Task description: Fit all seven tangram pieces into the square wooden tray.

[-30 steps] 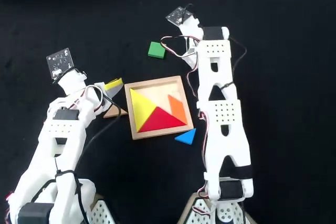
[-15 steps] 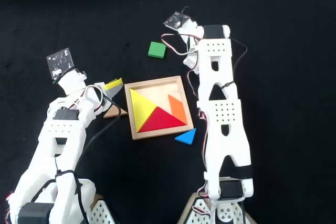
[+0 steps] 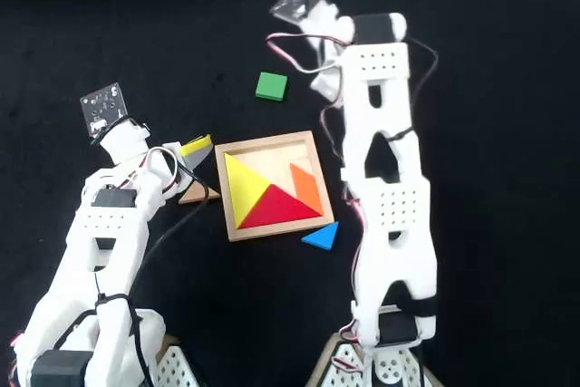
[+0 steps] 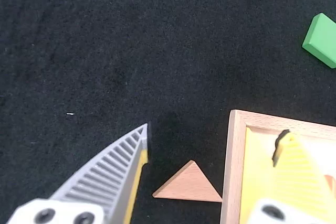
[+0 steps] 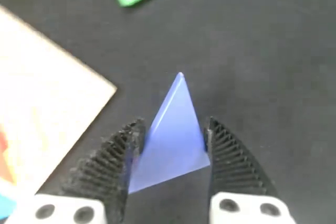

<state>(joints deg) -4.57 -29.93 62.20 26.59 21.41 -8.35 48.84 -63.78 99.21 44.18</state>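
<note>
Right gripper point(image 5: 170, 145) pinches blue triangle point(image 5: 170, 124) near its wide end, apex pointing forward (looks lifted, unsure); tray point(image 3: 269, 229) gap lies back toward its base, left arm's side

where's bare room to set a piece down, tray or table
In the tray, bare wood along the far rim, between yellow triangle and orange piece. On the table, the stretch left of the green square. Crowded at the tray's left: left gripper, wooden triangle.
</note>
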